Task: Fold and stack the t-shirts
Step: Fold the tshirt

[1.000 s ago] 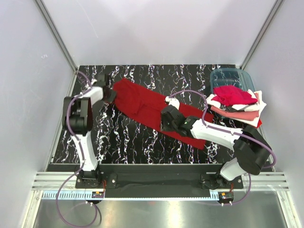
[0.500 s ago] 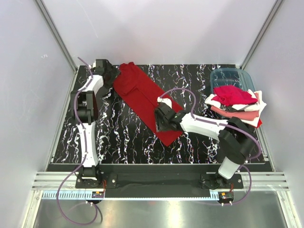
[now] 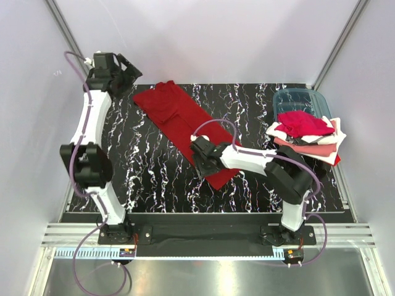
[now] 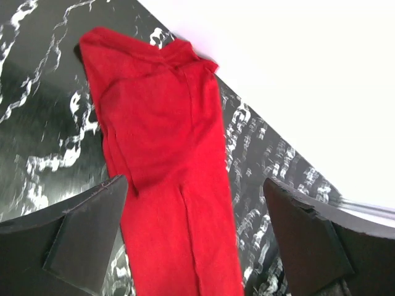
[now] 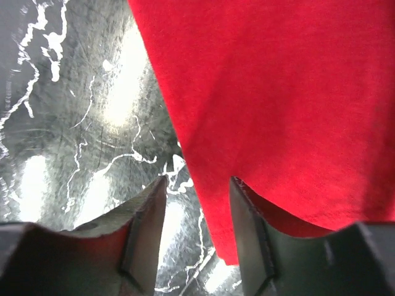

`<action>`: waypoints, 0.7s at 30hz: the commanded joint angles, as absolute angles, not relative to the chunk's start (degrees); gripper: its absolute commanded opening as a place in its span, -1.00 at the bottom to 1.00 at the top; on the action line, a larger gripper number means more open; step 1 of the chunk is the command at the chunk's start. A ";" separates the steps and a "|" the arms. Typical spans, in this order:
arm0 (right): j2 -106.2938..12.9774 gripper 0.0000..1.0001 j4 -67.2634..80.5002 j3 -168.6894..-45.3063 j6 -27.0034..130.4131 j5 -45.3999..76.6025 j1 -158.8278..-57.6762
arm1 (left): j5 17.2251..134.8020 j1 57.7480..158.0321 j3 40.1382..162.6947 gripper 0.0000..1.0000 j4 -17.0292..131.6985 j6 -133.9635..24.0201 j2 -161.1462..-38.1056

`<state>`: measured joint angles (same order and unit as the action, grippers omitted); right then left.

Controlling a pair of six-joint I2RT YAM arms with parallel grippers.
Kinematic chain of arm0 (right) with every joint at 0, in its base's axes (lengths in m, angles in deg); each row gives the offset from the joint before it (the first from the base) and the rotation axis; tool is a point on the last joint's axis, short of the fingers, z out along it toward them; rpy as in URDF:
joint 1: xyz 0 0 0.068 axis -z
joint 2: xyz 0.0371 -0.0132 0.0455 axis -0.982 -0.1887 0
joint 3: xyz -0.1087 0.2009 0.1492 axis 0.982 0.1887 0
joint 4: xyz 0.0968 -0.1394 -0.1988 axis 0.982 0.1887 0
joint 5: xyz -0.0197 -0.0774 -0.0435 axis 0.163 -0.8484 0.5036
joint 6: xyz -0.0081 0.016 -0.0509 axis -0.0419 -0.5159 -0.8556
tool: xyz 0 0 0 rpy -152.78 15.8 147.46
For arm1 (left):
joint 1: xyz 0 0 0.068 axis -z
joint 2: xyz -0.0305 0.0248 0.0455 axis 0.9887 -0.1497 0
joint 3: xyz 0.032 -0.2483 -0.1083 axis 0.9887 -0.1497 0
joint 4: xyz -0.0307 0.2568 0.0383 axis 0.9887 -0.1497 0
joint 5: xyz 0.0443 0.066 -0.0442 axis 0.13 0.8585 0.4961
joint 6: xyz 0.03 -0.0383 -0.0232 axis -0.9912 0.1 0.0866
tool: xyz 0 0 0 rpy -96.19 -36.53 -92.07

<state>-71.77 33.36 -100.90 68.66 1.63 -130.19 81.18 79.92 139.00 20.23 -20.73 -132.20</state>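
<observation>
A large deep red t-shirt (image 3: 179, 117) lies folded into a long strip, running diagonally from the back left toward the middle of the black marbled table (image 3: 142, 179). My left gripper (image 3: 128, 68) is raised high above the back left corner, open wide with nothing in it. In the left wrist view the shirt (image 4: 160, 123) lies flat far below that gripper (image 4: 194, 203). My right gripper (image 3: 201, 164) sits low at the shirt's near end. Its jaws (image 5: 197, 191) stand apart, with the shirt's (image 5: 278, 92) left edge running between them and one finger (image 5: 247, 234) over the cloth.
A pile of other t-shirts (image 3: 305, 126), red on top of white and pink layers, rests at the right edge. A teal translucent bin (image 3: 296, 98) stands just behind that pile. Grey walls enclose the table at the back and on both sides.
My left gripper opened, let go of the shirt's far end and rose toward the back left corner. The right gripper came down at the shirt's near end, and the strip swung more upright.
</observation>
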 commanded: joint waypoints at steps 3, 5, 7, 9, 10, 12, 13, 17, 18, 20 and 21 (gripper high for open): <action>-75.44 -0.06 38.36 -105.80 66.86 0.32 -132.99 | 73.04 78.93 127.09 0.98 17.44 -15.75 -124.79; -75.79 -0.12 38.72 -106.42 66.86 -0.04 -133.88 | 69.62 79.10 121.12 0.98 18.22 -15.40 -122.15; -76.93 -0.13 39.76 -107.65 66.86 -0.82 -135.28 | 68.20 79.19 113.24 0.98 19.63 -15.22 -116.44; -78.16 -0.22 40.56 -108.61 66.78 -2.49 -136.08 | 67.58 79.02 109.16 0.98 21.04 -16.01 -111.78; -78.51 -0.27 41.17 -109.40 66.86 -2.85 -136.77 | 67.66 79.02 107.14 0.98 21.04 -16.62 -107.32; -79.57 -0.39 41.44 -109.85 66.95 -3.55 -137.31 | 67.84 79.02 101.78 0.98 20.34 -19.43 -102.90; -79.83 -0.40 41.62 -110.29 67.12 -3.81 -137.57 | 68.19 79.10 100.19 0.98 19.82 -20.75 -97.84; -80.80 -0.28 44.34 -112.31 67.83 -11.69 -139.23 | 72.67 79.02 89.48 0.98 20.14 -24.71 -84.57; -79.93 -0.19 44.26 -112.05 67.74 -12.86 -139.68 | 72.76 79.02 85.02 0.98 21.29 -24.63 -82.25; -78.79 -0.16 43.30 -111.35 67.74 -14.44 -140.03 | 71.80 79.02 80.25 0.98 25.49 -24.28 -76.38; -77.74 -0.14 43.03 -111.00 67.83 -15.06 -139.95 | 71.27 79.02 76.57 0.98 27.00 -24.28 -75.30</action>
